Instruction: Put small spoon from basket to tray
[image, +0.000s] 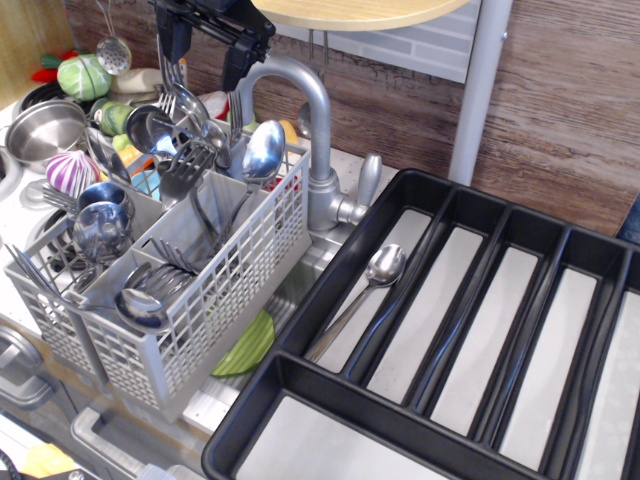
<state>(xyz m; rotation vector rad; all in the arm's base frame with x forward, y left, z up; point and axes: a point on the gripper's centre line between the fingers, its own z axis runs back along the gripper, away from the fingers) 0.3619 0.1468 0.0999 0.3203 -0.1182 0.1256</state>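
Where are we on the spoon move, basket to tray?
Done: one spoon lies in the tray's leftmost long slot. In hand: the gripper is above the basket's far end among the upright cutlery; whether it grips anything is unclear. Left: more spoons stand in the basket.

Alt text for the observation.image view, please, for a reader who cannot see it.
A black gripper hangs over the back of a grey basket full of cutlery. To the right, one spoon lies in the leftmost long compartment of a black tray, beside a grey faucet.
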